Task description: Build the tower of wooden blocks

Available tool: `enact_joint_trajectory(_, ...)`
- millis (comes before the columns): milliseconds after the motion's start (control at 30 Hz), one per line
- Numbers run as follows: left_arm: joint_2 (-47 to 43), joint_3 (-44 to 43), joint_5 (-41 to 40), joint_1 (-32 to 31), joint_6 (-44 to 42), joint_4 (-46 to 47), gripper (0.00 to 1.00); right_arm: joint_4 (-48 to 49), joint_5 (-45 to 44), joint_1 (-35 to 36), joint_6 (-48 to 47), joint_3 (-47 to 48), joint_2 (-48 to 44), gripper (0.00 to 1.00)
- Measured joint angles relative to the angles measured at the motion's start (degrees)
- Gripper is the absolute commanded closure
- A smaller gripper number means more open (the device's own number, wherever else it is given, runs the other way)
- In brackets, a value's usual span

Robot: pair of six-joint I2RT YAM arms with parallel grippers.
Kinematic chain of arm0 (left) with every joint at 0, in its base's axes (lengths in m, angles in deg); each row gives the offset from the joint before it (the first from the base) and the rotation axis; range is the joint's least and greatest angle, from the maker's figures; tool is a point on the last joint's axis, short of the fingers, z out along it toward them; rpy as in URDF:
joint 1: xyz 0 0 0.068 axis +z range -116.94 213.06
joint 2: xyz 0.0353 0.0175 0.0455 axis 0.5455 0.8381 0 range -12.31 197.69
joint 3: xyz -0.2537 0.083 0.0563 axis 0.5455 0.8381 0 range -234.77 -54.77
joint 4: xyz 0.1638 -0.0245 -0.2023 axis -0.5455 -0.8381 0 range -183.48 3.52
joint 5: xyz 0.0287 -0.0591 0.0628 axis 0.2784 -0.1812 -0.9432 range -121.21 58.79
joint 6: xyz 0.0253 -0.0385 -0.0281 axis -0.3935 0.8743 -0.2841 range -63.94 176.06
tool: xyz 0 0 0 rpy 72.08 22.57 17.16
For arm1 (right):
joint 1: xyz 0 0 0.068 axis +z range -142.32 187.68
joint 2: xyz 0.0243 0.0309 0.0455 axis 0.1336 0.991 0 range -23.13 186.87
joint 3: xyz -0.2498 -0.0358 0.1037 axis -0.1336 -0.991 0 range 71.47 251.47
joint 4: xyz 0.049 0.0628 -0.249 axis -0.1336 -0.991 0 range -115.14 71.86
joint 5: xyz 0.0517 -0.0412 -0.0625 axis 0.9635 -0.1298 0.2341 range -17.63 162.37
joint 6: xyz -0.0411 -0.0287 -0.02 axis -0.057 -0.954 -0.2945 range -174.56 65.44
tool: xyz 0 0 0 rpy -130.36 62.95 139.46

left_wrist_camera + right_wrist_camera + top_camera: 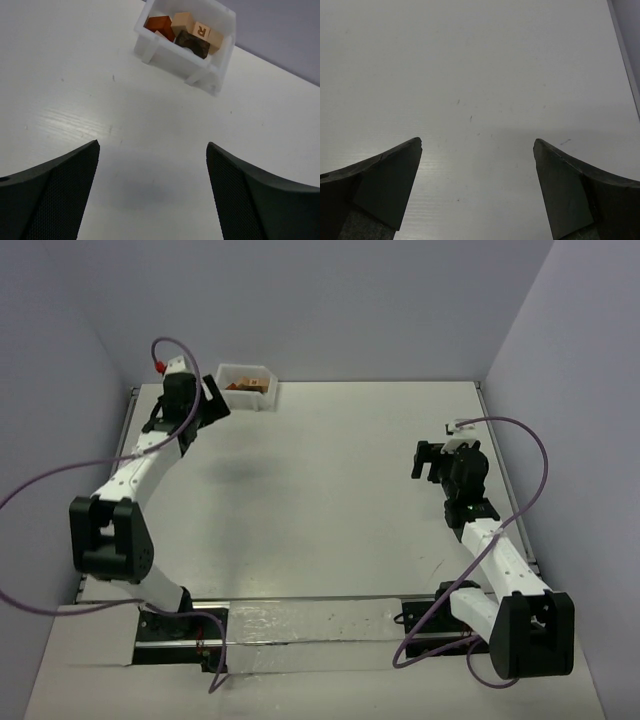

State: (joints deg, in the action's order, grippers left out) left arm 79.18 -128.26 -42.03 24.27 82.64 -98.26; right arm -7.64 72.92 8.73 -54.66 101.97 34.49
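Note:
No tower stands on the table. Several small wooden blocks lie loose in a white plastic bin (220, 30) at the table's far left: a reddish-brown one (160, 25), a dark brown one (191, 42), a light tan one (182, 21) and a tan one marked R (201, 31). The bin also shows in the top view (247, 386). My left gripper (215, 400) (152, 150) is open and empty above the table, just short of the bin. My right gripper (428, 460) (477, 145) is open and empty over bare table at the right.
The white table (340, 490) is enclosed by pale walls on three sides. A raised edge runs along the table's right side (625, 60). Purple cables loop from both arms.

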Motion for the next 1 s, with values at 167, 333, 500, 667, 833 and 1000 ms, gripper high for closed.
enact_joint_trajectory(167,18.62,-23.5,-4.06,-0.85,5.32,-5.97,0.14,-0.1,-0.08,-0.25,-0.32,0.02,1.31,0.0)
enact_joint_trajectory(333,32.87,-40.0,-6.06,-1.74,10.84,-13.1,0.21,-0.13,-0.04,-0.33,-0.41,0.04,1.78,0.0)
enact_joint_trajectory(500,41.83,-48.02,-6.99,-2.0,16.98,-17.08,0.23,-0.24,-0.04,-0.35,-0.58,0.04,1.82,0.0)
enact_joint_trajectory(667,43.78,-47.82,-8.61,-2.0,21.8,-18.92,0.22,-0.29,-0.06,-0.35,-0.59,0.24,1.84,0.0)
enact_joint_trajectory(833,43.9,-47.83,-10.34,-2.0,24.77,-18.73,0.21,-0.33,-0.05,-0.35,-0.59,0.37,1.85,0.0)
enact_joint_trajectory(1000,44.59,-47.84,-11.26,-1.99,26.76,-18.68,0.19,-0.33,-0.04,-0.35,-0.59,0.37,1.85,0.0)
